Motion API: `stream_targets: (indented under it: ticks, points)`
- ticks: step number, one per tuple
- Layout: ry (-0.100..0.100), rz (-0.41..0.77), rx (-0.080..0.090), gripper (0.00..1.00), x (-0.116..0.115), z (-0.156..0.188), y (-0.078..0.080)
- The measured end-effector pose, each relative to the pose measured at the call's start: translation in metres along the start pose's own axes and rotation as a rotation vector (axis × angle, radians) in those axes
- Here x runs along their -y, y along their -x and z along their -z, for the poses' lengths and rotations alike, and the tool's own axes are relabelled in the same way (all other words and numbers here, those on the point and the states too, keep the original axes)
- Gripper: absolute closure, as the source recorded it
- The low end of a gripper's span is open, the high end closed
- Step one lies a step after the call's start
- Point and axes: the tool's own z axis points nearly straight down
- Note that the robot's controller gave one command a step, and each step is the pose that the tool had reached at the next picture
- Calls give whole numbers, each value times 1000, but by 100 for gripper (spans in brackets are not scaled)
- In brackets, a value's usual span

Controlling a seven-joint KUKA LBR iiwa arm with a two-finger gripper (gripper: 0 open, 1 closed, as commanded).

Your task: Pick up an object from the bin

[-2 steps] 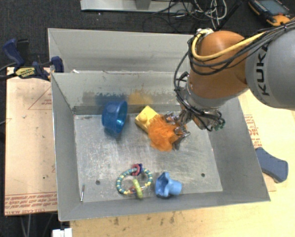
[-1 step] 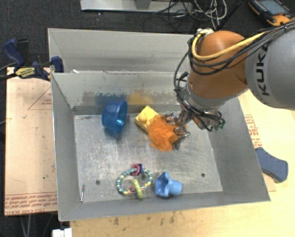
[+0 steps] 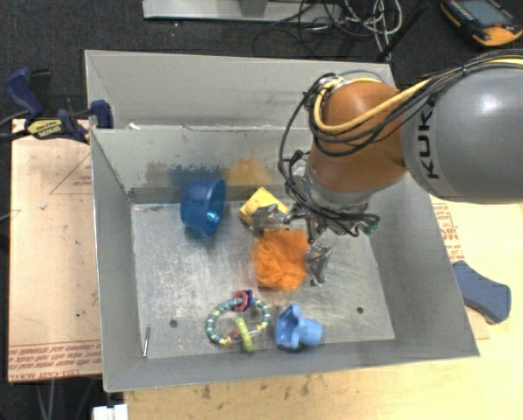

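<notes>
At the centre of the bin (image 3: 170,269), the gripper (image 3: 289,241) hangs over an orange crumpled cloth (image 3: 277,266). Its fingers (image 3: 317,265) are spread wide, at the cloth's 11 and 3 o'clock. A yellow block (image 3: 260,201) lies at the cloth's 12 o'clock, a blue cup (image 3: 202,206) at 10 o'clock and a blue toy (image 3: 295,329) at 6 o'clock.

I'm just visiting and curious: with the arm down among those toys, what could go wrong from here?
The arm is low over the crumpled orange thing in the middle of the bin; soft and loose, it might slip or snag. The yellow block lies close by, so a grab could perhaps nudge or catch it too. The blue cup lies on its side and may roll if bumped.
</notes>
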Motion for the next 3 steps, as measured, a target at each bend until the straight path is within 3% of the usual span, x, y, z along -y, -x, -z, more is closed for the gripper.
stream_targets:
  ticks: [1,2,3]
  points:
    - [4,212,-3,100,2,-55,12]
    - [4,212,-3,100,2,-55,12]
    - [6,188,-3,100,2,51,23]
